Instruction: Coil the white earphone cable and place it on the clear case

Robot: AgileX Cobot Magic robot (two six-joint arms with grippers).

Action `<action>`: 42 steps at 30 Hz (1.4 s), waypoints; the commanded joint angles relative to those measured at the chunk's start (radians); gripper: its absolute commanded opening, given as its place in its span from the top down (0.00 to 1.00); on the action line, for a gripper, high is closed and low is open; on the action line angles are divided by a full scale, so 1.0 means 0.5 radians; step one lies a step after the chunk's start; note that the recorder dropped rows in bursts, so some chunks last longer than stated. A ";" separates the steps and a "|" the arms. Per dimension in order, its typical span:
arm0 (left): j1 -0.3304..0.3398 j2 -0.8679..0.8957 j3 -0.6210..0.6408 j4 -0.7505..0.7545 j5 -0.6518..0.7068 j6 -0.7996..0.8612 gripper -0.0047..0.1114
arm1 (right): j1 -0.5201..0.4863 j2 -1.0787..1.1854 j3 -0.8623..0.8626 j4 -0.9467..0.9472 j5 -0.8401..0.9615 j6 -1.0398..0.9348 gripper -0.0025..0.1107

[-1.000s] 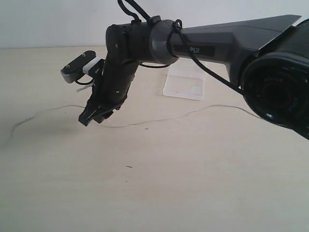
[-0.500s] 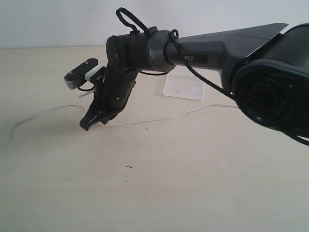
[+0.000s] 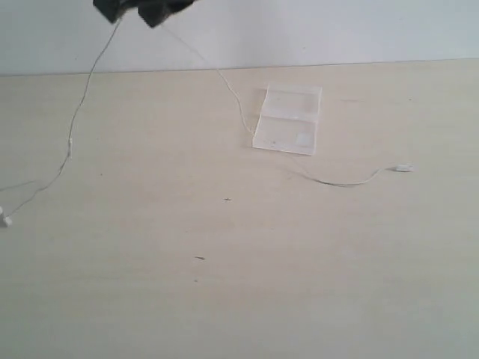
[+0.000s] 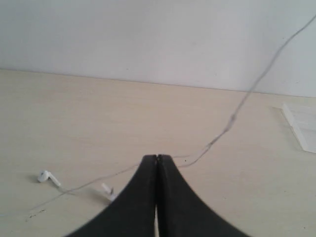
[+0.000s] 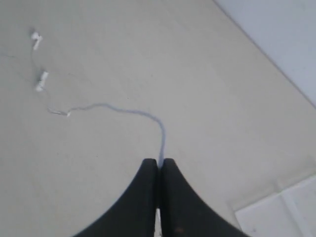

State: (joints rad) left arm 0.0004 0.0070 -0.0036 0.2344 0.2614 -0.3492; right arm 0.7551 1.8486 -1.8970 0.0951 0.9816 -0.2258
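The white earphone cable (image 3: 75,120) hangs in two strands from my right gripper (image 3: 138,7), which is shut on it high above the table at the top left of the exterior view. One strand drops to an earbud (image 3: 4,220) at the left edge. The other runs past the clear case (image 3: 288,120) to the plug (image 3: 404,167). From the right wrist, the cable (image 5: 123,109) leaves the shut jaws (image 5: 159,160) toward two earbuds (image 5: 42,79). My left gripper (image 4: 157,157) is shut with nothing visibly in it; the cable (image 4: 247,96) passes behind its tips, earbuds (image 4: 45,176) lying beside them.
The pale wooden table (image 3: 239,284) ends at a white wall (image 3: 337,30) behind. The case's corner shows in the left wrist view (image 4: 301,123) and the right wrist view (image 5: 281,212). My left gripper is out of the exterior view.
My right arm has risen from just above the table to the top of the exterior view, lifting the cable's middle. The plug end has slid left toward the case.
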 commanded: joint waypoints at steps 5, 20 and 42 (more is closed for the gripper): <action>0.002 -0.014 0.007 -0.008 -0.008 0.001 0.96 | 0.000 -0.582 -0.011 -0.056 0.180 0.115 0.98; 0.002 -0.014 0.007 -0.008 -0.008 0.001 0.96 | 0.000 -1.034 -0.011 -0.043 0.148 0.196 0.98; 0.002 -0.014 0.007 -0.008 -0.008 0.001 0.96 | 0.000 -1.272 -0.007 -0.060 0.050 0.021 0.98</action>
State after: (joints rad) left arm 0.0004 0.0070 -0.0036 0.2344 0.2614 -0.3492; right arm 0.7551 1.2140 -1.8970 0.0777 0.9943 -0.1609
